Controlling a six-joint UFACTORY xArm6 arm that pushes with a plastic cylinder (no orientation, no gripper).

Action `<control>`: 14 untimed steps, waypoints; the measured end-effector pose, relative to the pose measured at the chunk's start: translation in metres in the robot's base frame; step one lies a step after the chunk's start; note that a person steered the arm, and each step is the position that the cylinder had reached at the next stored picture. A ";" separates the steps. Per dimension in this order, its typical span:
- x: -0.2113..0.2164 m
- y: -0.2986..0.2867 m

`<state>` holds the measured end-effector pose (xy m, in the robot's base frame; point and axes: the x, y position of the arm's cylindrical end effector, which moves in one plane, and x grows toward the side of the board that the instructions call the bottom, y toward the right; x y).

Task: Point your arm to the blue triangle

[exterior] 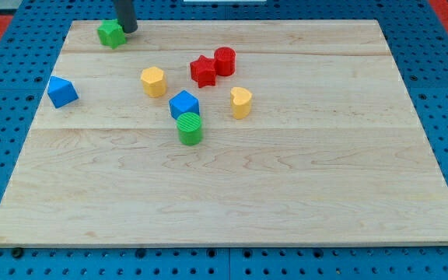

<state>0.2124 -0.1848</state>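
Observation:
The blue triangle block (62,91) lies near the board's left edge. My dark rod comes down at the view's top left, and my tip (128,29) rests on the board just right of a green star-like block (111,33), touching or nearly touching it. The tip is well above and to the right of the blue triangle. A second blue block, cube-shaped (183,103), sits near the board's middle.
A green cylinder (190,128) touches the blue cube from below. A yellow hexagon (153,81), a red star (203,71), a red cylinder (225,61) and a yellow heart-like block (241,102) cluster around the middle. The wooden board (232,194) lies on a blue pegboard.

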 end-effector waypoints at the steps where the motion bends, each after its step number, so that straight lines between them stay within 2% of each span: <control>1: 0.000 -0.009; 3: 0.000 -0.007; 4: 0.009 0.056; 5: 0.014 0.088; 7: 0.028 0.073; 10: 0.060 0.000; 11: 0.060 -0.004; 13: 0.082 0.027; 14: 0.108 -0.001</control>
<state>0.3201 -0.1859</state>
